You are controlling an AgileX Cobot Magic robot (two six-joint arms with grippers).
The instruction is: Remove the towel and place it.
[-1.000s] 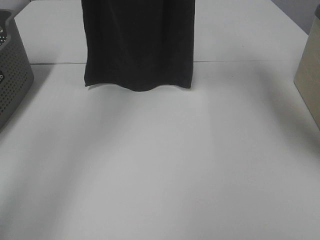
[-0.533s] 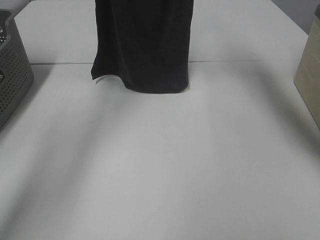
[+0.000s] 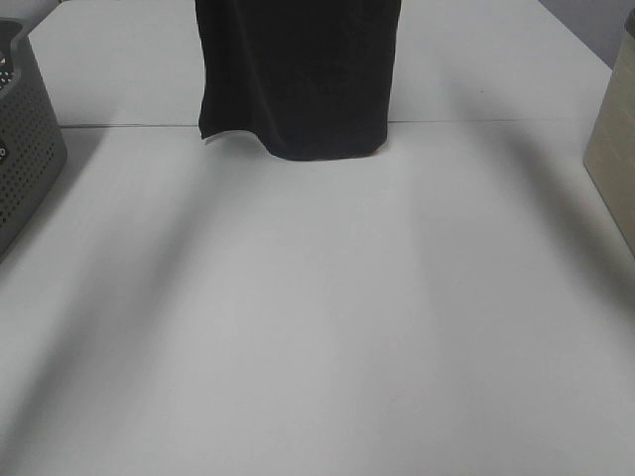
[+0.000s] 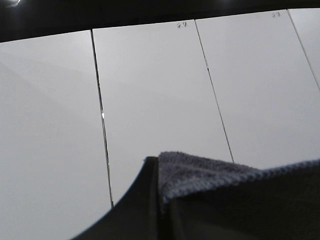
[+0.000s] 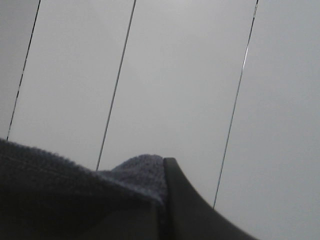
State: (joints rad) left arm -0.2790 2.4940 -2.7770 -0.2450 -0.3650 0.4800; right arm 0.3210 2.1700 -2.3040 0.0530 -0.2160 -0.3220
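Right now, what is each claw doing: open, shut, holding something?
Left gripper: shut on the towel, pinching its edge.
Right gripper: shut on the towel too.

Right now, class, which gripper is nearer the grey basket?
Right, probably. The basket sits left of the towel; the right gripper pinches it on that side, the left gripper on the far side. Neither shows in the high view.

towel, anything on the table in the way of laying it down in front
Nothing visible does. The towel hangs over open table; the grey basket sits at the left edge and a beige box at the right.
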